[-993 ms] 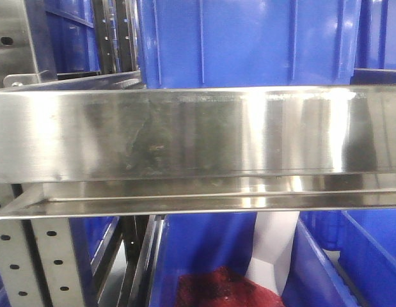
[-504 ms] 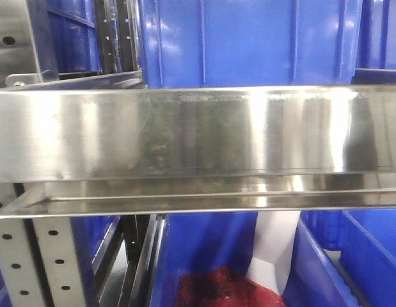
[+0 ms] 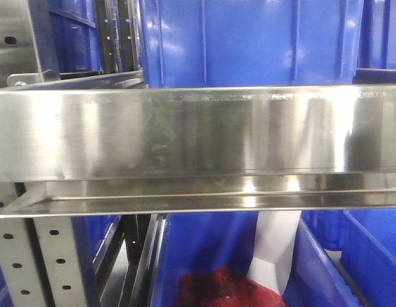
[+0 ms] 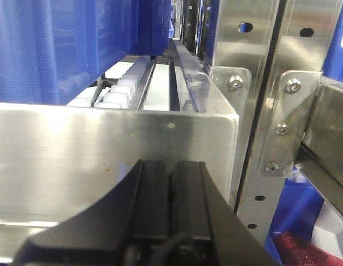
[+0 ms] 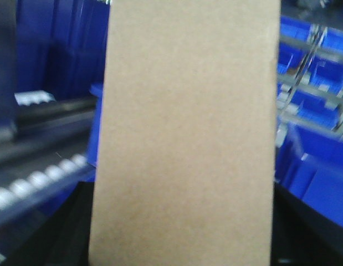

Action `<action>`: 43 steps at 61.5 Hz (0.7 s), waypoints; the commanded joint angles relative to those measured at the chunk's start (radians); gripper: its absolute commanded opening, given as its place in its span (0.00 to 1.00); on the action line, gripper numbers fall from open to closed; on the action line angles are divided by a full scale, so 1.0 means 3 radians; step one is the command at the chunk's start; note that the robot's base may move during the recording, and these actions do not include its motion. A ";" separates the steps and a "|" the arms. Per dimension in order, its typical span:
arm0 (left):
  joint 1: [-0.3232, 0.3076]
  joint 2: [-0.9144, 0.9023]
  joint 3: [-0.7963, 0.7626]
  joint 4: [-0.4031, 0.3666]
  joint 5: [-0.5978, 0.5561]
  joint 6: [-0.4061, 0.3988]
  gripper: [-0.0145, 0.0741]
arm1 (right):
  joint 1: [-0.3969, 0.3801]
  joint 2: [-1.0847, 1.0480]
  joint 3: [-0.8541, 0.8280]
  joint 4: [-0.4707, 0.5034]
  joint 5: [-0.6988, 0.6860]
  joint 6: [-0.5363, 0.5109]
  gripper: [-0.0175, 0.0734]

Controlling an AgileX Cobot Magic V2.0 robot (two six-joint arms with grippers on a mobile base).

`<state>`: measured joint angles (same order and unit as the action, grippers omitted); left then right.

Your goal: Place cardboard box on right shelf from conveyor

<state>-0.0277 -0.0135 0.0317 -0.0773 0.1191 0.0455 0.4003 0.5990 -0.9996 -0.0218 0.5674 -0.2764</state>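
1. Little has moved since 1 second ago: in the front view the shelf [image 3: 198, 131] and its perforated upright [image 3: 50, 256] sit a touch further right, nothing more.
2. The cardboard box [image 5: 185, 138] is off the conveyor, which no view shows, and fills the right wrist view, clear of any surface.
3. Its long axis runs top to bottom in that view, with a broad plain face toward the camera.
4. The right tool [image 5: 182, 246] shows only as dark blur at both lower sides of the box; I judge it clamped on the box.
5. The left tool [image 4: 171, 166] has its black fingers pressed together with nothing between them, hanging just before the shelf's front lip.
6. By my reading, the step in hand is the carry to the shelf.
7. The next move calls for lifting the box over the lip and finding space beside the blue bin [image 3: 249, 38].
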 commanded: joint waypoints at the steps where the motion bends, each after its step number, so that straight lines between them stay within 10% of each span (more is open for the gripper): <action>1: -0.0019 -0.0043 0.0032 -0.0020 -0.0284 0.0001 0.03 | -0.0022 0.0388 -0.0317 0.0024 -0.0324 -0.0689 0.44; 26: -0.0019 -0.0043 0.0032 -0.0020 -0.0284 0.0001 0.03 | -0.0022 0.1624 -0.0677 0.0165 -0.0036 -0.2818 0.44; 43: -0.0019 -0.0043 0.0032 -0.0020 -0.0284 0.0001 0.03 | -0.0022 0.2123 -0.0677 0.0167 -0.0379 -0.3247 0.44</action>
<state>-0.0277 -0.0135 0.0317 -0.0773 0.1191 0.0455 0.4003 1.2286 -1.1643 0.0211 0.5801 -1.2223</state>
